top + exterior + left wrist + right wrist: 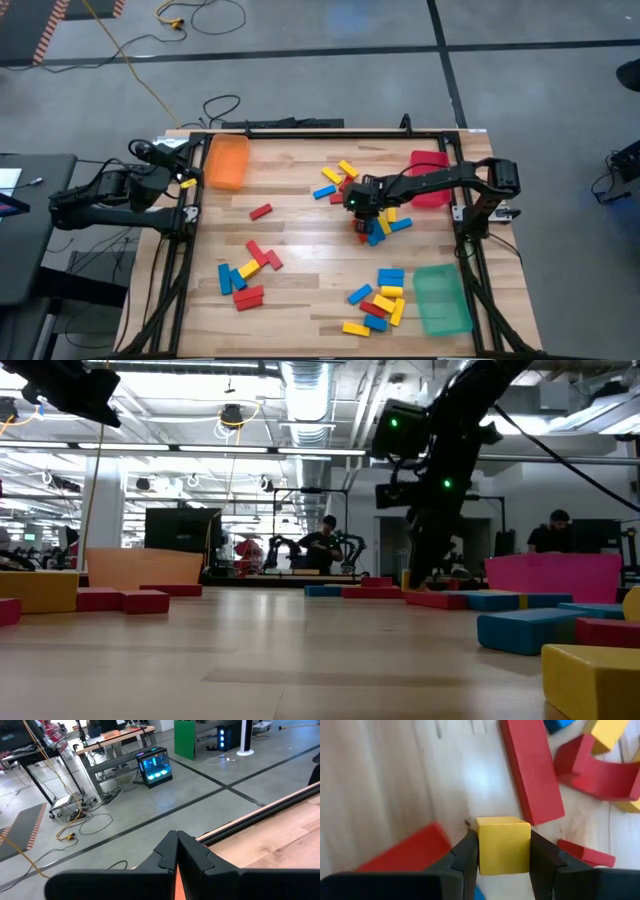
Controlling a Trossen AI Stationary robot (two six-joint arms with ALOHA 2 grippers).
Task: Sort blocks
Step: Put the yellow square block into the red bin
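A yellow block sits clamped between the fingers of my right gripper – above the cluster of blocks near the red tray, with a long red block just beyond it – while my left gripper, fingers pressed together, waits at the table's far-left corner.

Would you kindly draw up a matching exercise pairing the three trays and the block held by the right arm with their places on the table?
Things:
1. orange tray
2. red tray
3. green tray
4. yellow block

Places:
A. near right corner of the table
B. between the right gripper fingers
C. far left corner
D. far right edge, beside the right arm

Pairs: 1-C, 2-D, 3-A, 4-B
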